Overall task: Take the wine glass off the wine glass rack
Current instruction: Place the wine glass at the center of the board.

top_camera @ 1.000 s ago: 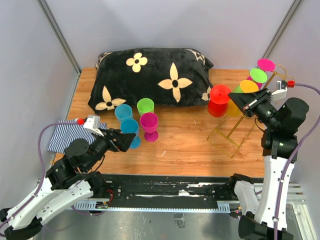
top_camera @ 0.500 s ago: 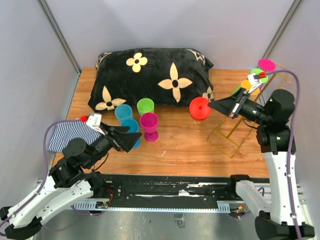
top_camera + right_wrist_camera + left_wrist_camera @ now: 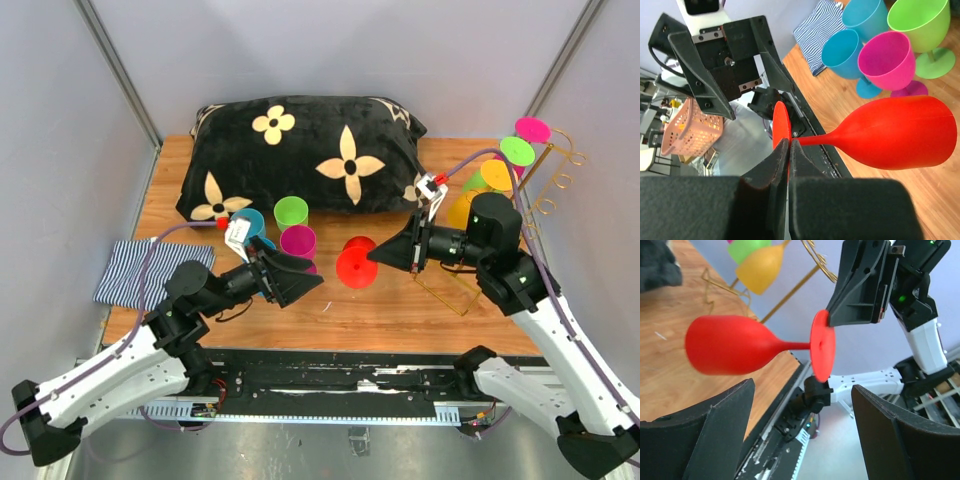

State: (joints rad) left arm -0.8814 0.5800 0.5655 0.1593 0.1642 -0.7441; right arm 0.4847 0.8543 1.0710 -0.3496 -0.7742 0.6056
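The right jaws are closed on the rim of the foot (image 3: 781, 125) of the red wine glass (image 3: 890, 132), pinching the thin disc edge-on. No other part of the glass is touched. The glass hangs in the air above the tabletop (image 3: 400, 320), already off the wine glass rack (image 3: 452, 303), which stands at about 3 o'clock from it in the overhead view. Yellow, green and pink glasses hang on the rack's rails.

Seen from above, with 12 o'clock at the far side, the glass's long axis runs roughly 12 to 6. Its bowl (image 3: 725, 345) points toward the black flowered cushion (image 3: 300, 150) and the flat of the foot faces the near edge. The right jaws reach the foot from its 3 o'clock side.

The left jaws stand wide open and empty, at about 8 o'clock from the glass, near it but clearly apart. In the left wrist view their fingers (image 3: 705, 440) frame the glass, which lies straight ahead with its stem (image 3: 792, 345) running across from one finger toward the other.

If a hand-over is meant, that alignment looks decisive. The left jaws would close along the stem, not across it, so they could pinch the foot's thin disc without a wrist roll. The standing blue, green and magenta cups (image 3: 297, 240) sit at about 10 o'clock from the glass.
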